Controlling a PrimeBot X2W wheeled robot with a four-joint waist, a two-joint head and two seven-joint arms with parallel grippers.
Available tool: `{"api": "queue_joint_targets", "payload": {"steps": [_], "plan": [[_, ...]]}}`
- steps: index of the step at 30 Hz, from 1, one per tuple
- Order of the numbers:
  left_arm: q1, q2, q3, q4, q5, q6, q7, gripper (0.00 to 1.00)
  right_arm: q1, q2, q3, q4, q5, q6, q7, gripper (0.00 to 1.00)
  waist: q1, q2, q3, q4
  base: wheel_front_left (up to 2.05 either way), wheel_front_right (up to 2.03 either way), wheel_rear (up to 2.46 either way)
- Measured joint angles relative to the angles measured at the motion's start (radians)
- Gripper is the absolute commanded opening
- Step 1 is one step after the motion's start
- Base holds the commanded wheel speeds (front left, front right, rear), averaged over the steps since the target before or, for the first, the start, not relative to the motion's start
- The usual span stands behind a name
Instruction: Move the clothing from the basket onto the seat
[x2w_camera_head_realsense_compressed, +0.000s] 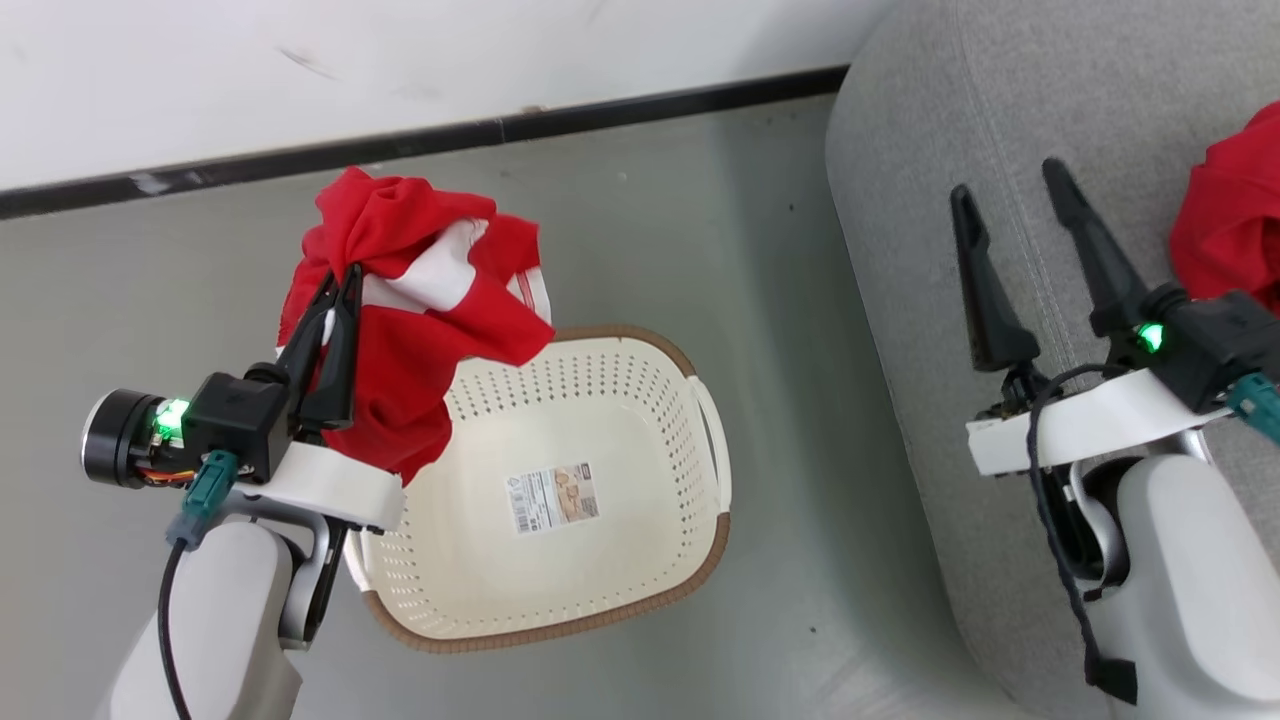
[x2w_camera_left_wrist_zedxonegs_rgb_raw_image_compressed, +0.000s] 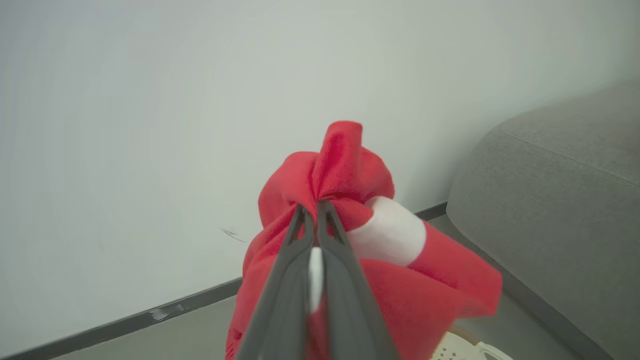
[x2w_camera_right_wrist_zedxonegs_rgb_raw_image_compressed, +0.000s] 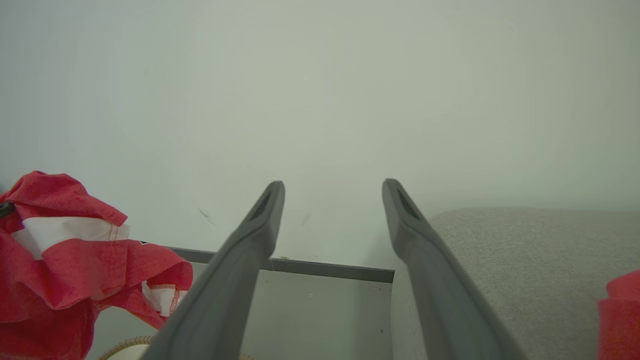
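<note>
The left gripper (x2w_camera_head_realsense_compressed: 341, 278) has its two dark fingers pressed together on a bunched fold of the red-and-white garment (x2w_camera_head_realsense_compressed: 420, 350). The garment hangs from that pinch in a loose bundle, its long run dropping towards the basket (x2w_camera_head_realsense_compressed: 620, 400). The bundle sits over the basket's left rim, the side away from the seat (x2w_camera_head_realsense_compressed: 940, 130). From where I stand I cannot tell whether the lowest folds clear that rim or brush it. The basket looks emptied, bare down to its label sticker (x2w_camera_head_realsense_compressed: 553, 497). The seat lies to the basket's right, across a strip of bare floor (x2w_camera_head_realsense_compressed: 770, 300). I'd judge the carry must run rightward over the whole basket and that strip, high enough to clear the far rim and the seat's rounded edge. The right gripper (x2w_camera_head_realsense_compressed: 1008, 178) hovers over the seat, right of the basket, fingers spread wide with nothing between them. It is nearer the seat, but the left one has the cloth. Further right of the basket, another red garment (x2w_camera_head_realsense_compressed: 1230, 220) already lies on the cushion, with open grey fabric between it and the edge. Behind the basket stands the wall (x2w_camera_head_realsense_compressed: 300, 70), so the free room is all to the right.
</note>
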Motion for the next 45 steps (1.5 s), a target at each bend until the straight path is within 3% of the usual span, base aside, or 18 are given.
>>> {"api": "queue_joint_targets", "payload": {"steps": [11,19,32,40,45], "plan": [[0.075,0.053,-0.015,-0.084,-0.017,-0.041,0.027,0.0,0.087,-0.003,0.057,0.061,-0.05,0.0,0.0,1.0,0.0,0.0,-0.138,0.058,0.0,0.0,0.0],[0.111,0.053,-0.059,-0.143,-0.029,-0.078,0.083,0.0,0.16,-0.028,0.108,0.093,-0.059,0.0,0.0,1.0,0.0,0.0,-0.225,0.083,0.0,0.0,0.0],[0.12,0.045,-0.162,-0.245,-0.035,-0.149,0.174,0.0,0.184,-0.121,0.308,0.155,-0.078,0.0,0.0,1.0,0.0,0.0,-0.337,0.105,0.0,0.0,0.0],[0.12,0.021,-0.212,-0.291,-0.037,-0.158,0.226,0.0,0.185,-0.141,0.503,0.205,-0.046,0.0,0.0,1.0,0.0,0.0,-0.386,0.114,0.0,0.0,0.0],[0.12,0.012,-0.236,-0.316,-0.045,-0.165,0.25,0.0,0.184,-0.148,0.563,0.24,-0.025,0.0,0.0,1.0,0.0,0.0,-0.404,0.118,0.0,0.0,0.0]]}}
